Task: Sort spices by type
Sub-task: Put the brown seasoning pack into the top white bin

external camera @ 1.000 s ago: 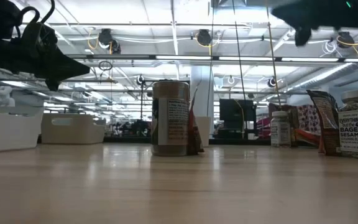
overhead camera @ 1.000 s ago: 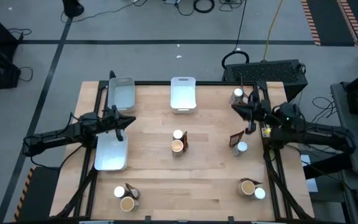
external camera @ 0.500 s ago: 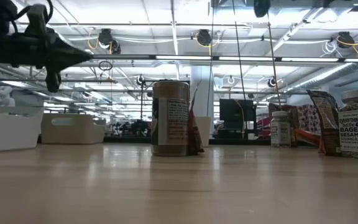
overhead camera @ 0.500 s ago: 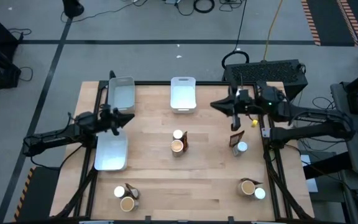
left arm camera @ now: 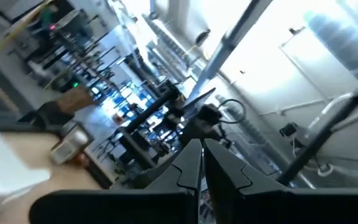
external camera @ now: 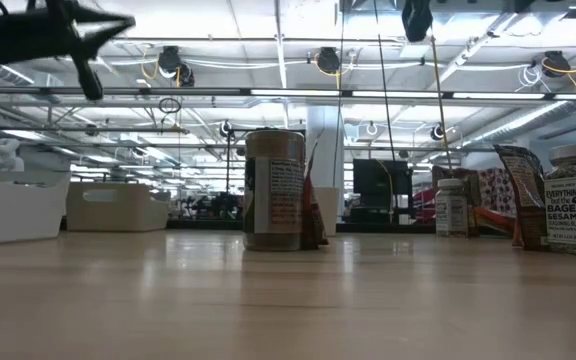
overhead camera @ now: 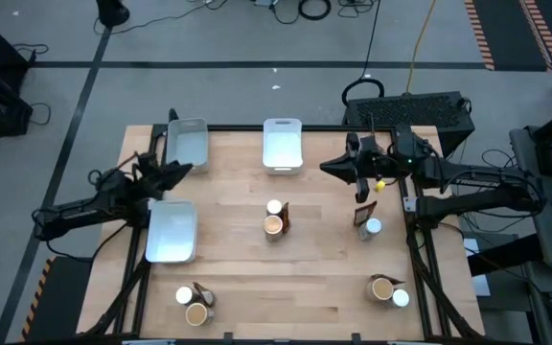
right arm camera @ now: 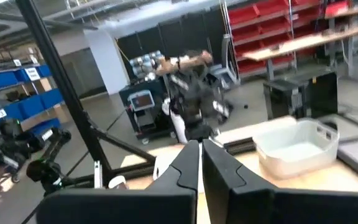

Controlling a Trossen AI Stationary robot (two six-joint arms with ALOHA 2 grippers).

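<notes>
Bench: a light wooden bench point(overhead camera: 314, 278) on a dark frame is seen from above, with three pale rectangular plastic trays point(overhead camera: 283, 144) set along its far and left sides.
Spices: small clusters of white-topped jars, tan-topped jars and dark brown packets are spread over the bench; one cluster point(overhead camera: 274, 218) is placed at the centre, one point(overhead camera: 366, 221) to its right, one point(overhead camera: 192, 303) at the near left corner and one point(overhead camera: 387, 289) at the near right corner.
Left pincer: the left pincer point(overhead camera: 181, 169) is held in the air above the bench's left edge, between two of the trays, its fingers pressed together on nothing.
Right pincer: the right pincer point(overhead camera: 327, 166) is held above the far right part of the bench, beside the middle tray, its fingers pressed together and empty.
Low view: a brown cylindrical spice jar point(external camera: 274, 190) with a printed label is shown upright at mid-bench, with a dark packet leaning just behind it.
</notes>
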